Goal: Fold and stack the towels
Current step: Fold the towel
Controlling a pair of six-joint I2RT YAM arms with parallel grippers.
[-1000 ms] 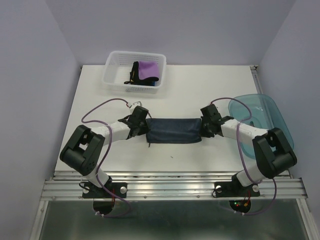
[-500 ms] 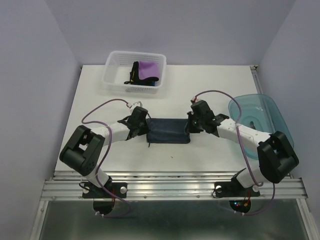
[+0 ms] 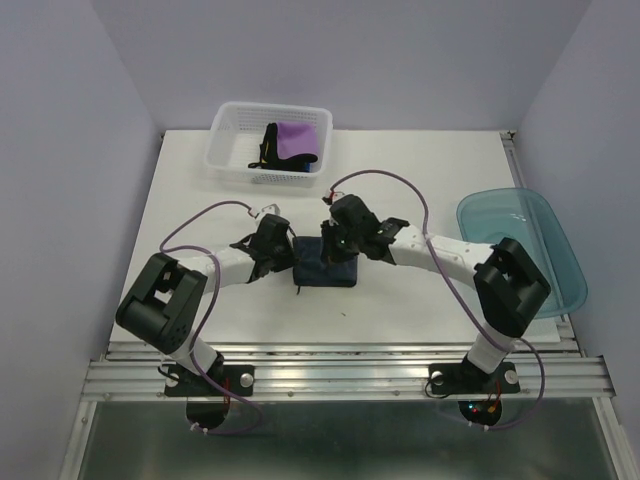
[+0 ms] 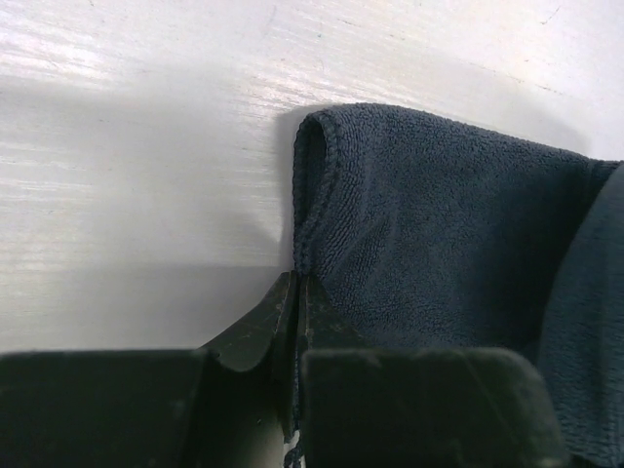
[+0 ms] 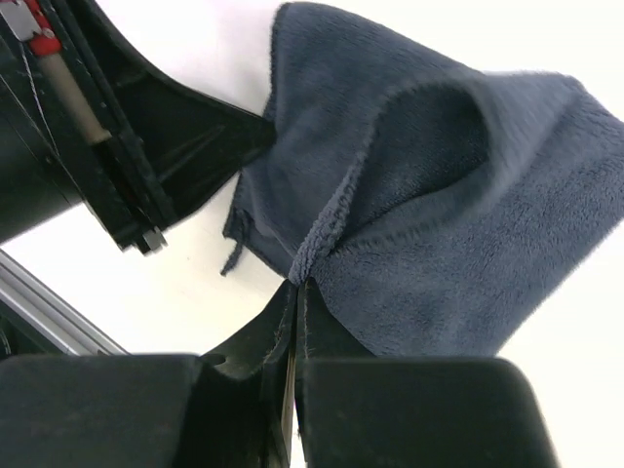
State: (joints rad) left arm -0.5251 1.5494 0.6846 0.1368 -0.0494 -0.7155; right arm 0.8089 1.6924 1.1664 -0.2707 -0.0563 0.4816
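I see 1 white table (image 3: 420, 170) with 3 things lying on it. A white mesh basket (image 3: 218, 140) sits toward the far left corner. A translucent blue tub (image 3: 530, 240) rests at the right edge. Nearer me, a navy towel (image 3: 325, 272) is being folded over on the bare surface, well apart from both.
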